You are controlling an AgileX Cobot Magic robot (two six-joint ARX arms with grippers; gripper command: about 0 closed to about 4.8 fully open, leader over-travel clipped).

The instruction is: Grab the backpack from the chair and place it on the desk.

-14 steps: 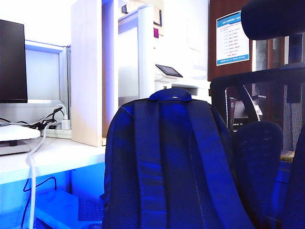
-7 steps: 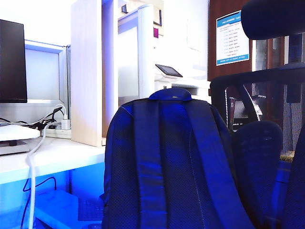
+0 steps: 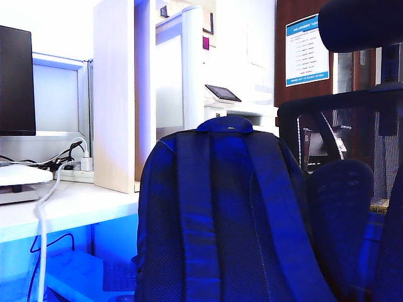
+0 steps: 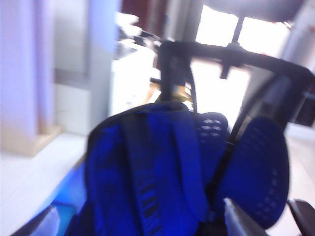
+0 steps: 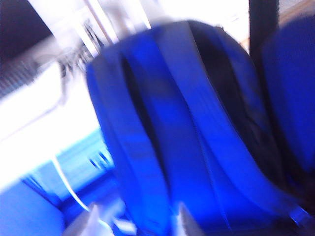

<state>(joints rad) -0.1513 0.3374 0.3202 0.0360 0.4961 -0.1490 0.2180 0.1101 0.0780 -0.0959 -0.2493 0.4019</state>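
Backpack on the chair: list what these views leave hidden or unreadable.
- Backpack bottom: cut off by the exterior view's lower edge.
- Chair seat: hidden behind the backpack.
- Left gripper and right gripper: only finger tips show, blurred, at the wrist views' edges; absent from the exterior view.

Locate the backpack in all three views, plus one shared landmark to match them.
Exterior view: backpack fills the lower centre, straps facing the camera.
Left wrist view: backpack at lower centre, blurred, beyond the left gripper.
Right wrist view: backpack fills most of the picture, blurred, beyond the right gripper.
Shared landmark: the chair right behind it.
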